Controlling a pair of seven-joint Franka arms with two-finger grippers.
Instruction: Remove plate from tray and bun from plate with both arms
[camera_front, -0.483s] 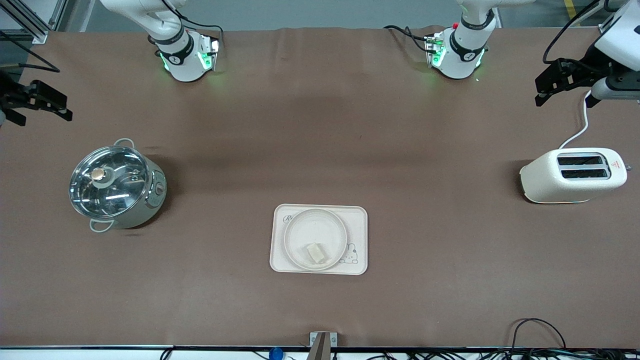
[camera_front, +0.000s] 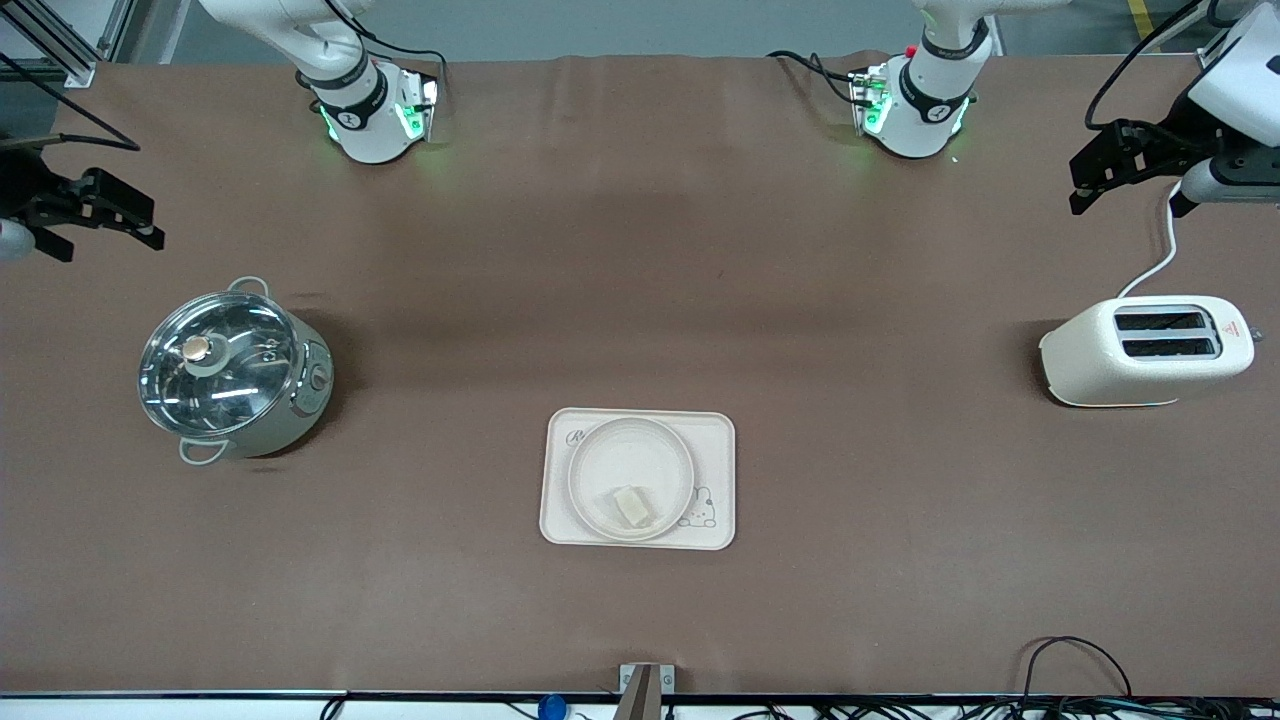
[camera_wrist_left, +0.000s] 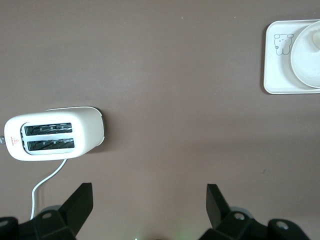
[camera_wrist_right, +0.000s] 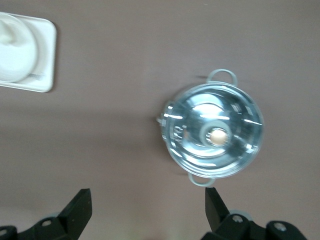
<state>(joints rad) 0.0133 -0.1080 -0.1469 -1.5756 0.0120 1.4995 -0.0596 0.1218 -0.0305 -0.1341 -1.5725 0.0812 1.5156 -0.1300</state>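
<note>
Front view: both grippers wide open, empty, well apart from tray (camera_front: 560, 520). Left gripper (camera_front: 1105, 170) → plate (camera_front: 590, 450) rim; right gripper (camera_front: 105, 215) → bun (camera_front: 631, 505), approach slow.

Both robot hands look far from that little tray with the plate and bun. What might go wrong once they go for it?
The bun lies loose near the plate's rim, so tilting the plate off the tray might roll it out. The open right hand hangs near the pot and the open left hand near the toaster and its cord; a low sweep inward might clip them.
</note>
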